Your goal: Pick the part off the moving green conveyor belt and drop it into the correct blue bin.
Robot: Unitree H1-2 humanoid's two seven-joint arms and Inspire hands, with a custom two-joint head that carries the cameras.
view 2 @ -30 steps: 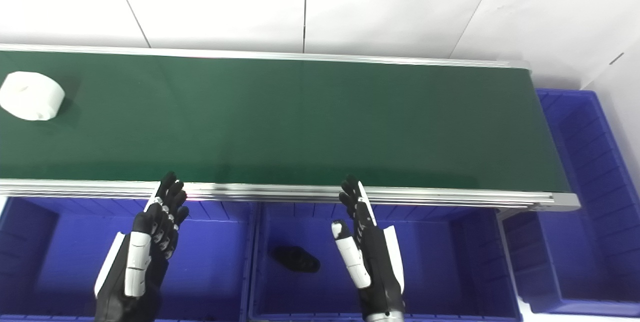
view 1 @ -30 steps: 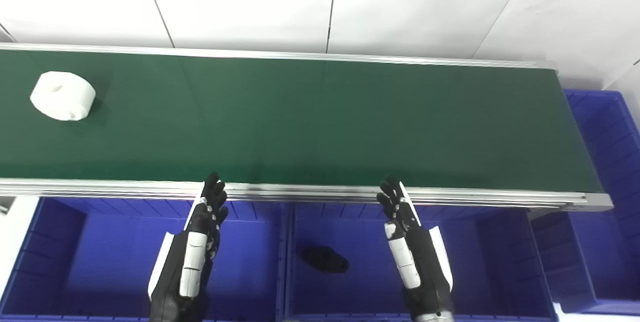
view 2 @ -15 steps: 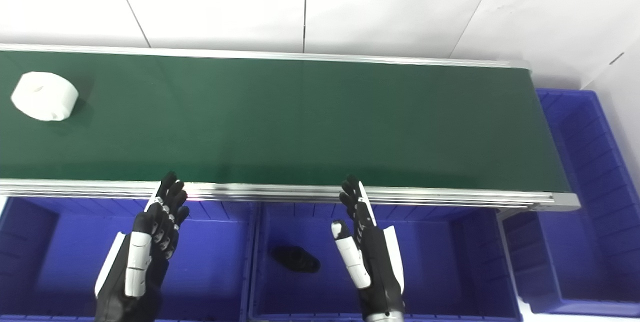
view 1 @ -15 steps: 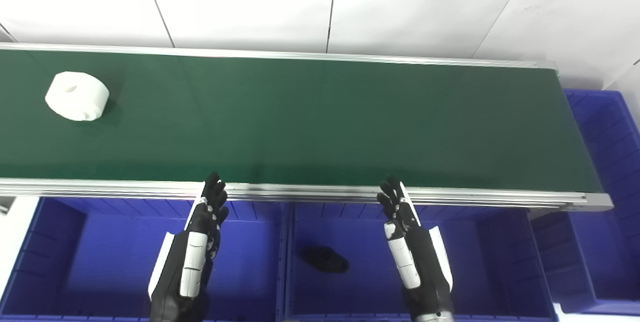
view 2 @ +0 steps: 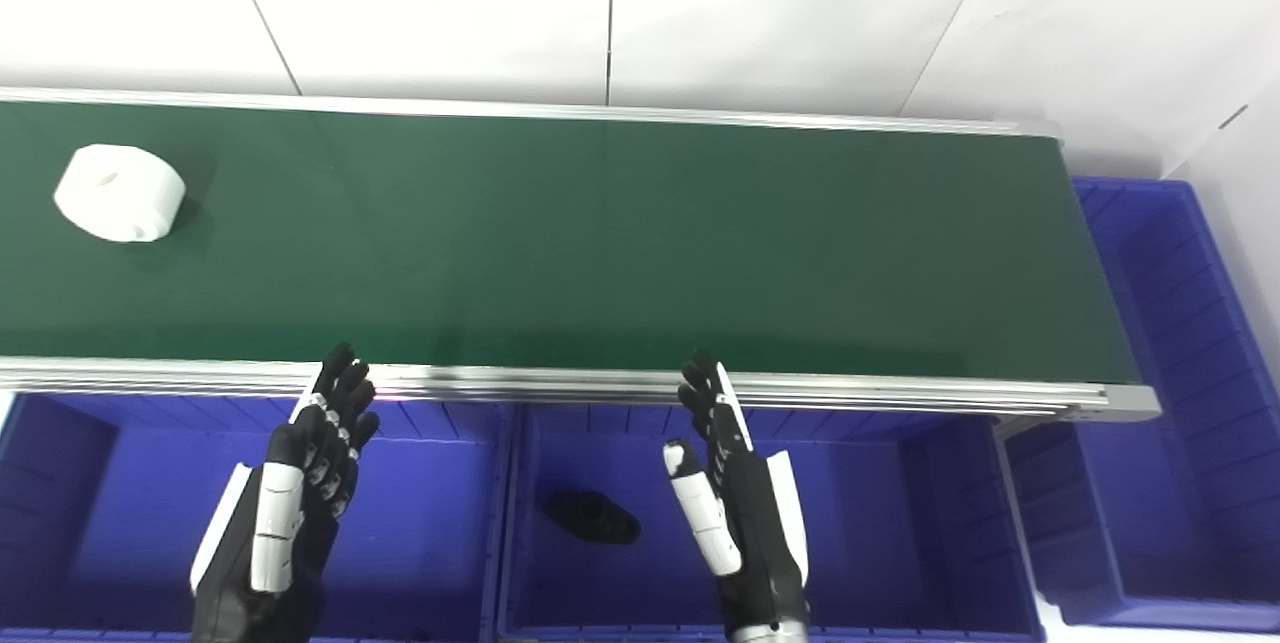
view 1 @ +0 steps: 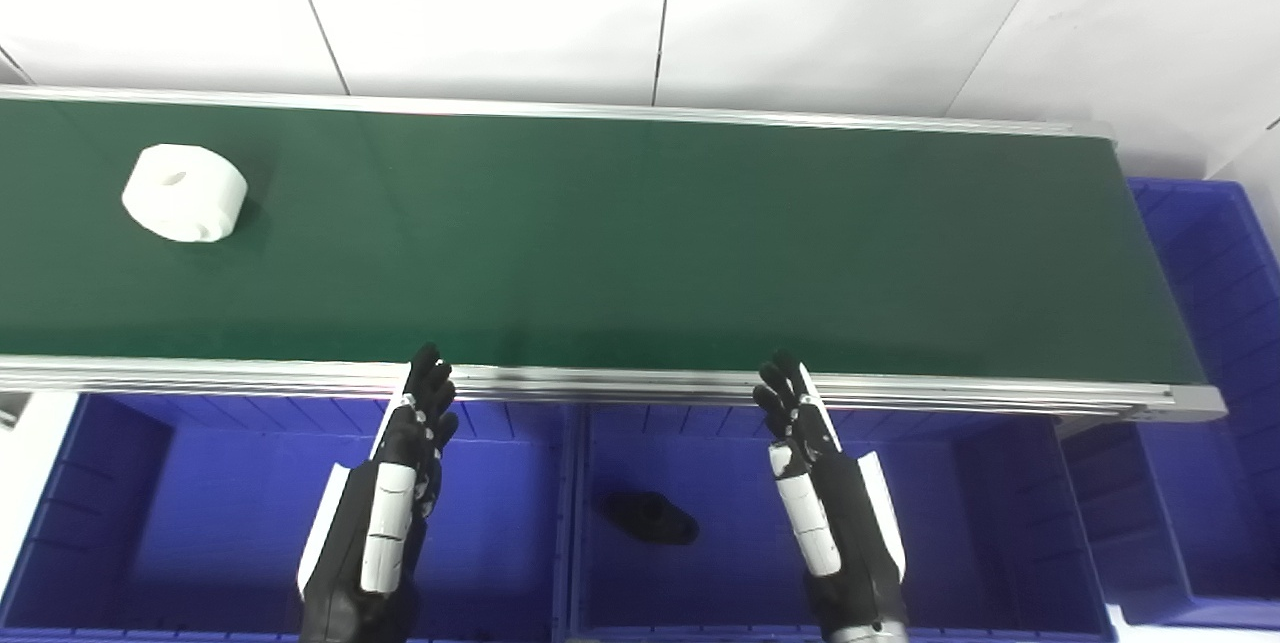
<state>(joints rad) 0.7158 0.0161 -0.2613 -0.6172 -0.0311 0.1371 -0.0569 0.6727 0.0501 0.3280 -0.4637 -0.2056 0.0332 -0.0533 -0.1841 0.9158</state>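
Far off on the left end of the green belt point(view 1: 640, 233) sat a white ring part point(view 1: 184, 192), lying flat and well apart from both hands. The left robot hand point(view 1: 385, 503) and the right robot hand point(view 1: 825, 503) hung over the blue bins point(view 1: 150, 483), each one spread loose and holding nothing, with fingertips near the belt's silver rail point(view 1: 600, 381). A small black part point(view 1: 650, 518) lay in the middle bin.

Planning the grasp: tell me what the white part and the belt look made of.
White part: apparently matte plastic, perhaps printed; uniform white, soft shading, no glints. Conveyor belt: seemingly smooth rubbery or PVC sheet; even dark green with faint sheen, between shiny metallic rails.
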